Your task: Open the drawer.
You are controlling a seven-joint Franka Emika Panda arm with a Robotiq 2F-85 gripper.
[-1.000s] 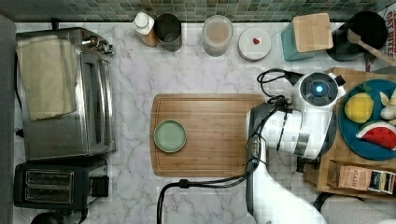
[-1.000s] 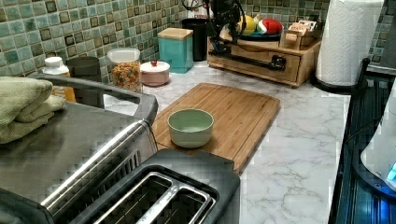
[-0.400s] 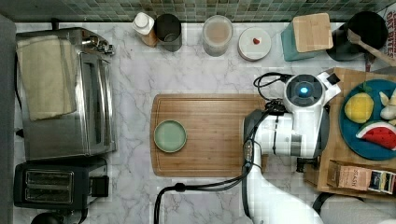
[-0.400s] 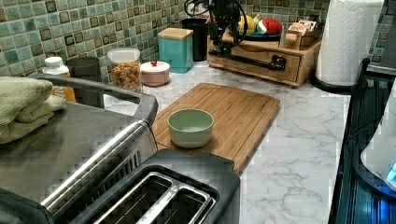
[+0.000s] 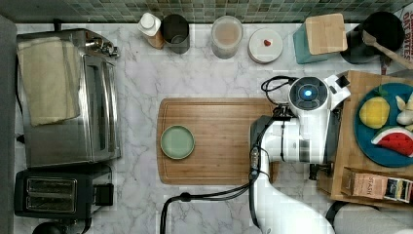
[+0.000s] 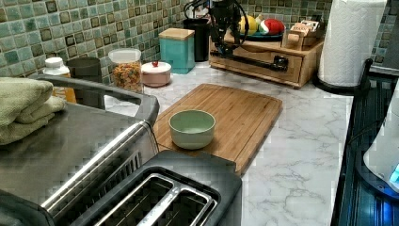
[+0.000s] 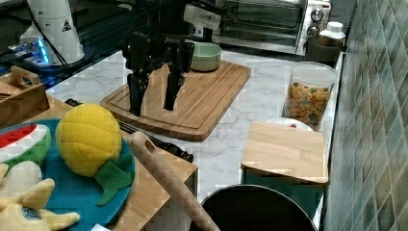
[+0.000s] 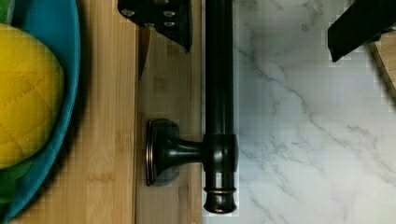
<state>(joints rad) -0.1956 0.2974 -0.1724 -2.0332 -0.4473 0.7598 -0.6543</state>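
Straddling the handle (image 8: pixel 219 107), gripper (image 8: pixel 261 28) spread apart: one finger over the drawer (image 8: pixel 166 93) front, other over marble. Drawer shut, under fruit plate (image 8: pixel 70 70). Advice: descend until bar centres, then close, pull straight out.

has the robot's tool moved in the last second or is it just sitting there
Yes. In the top view the tool and wrist have turned slightly, the wrist swinging toward the cutting board, and now sit open over the drawer's black handle.
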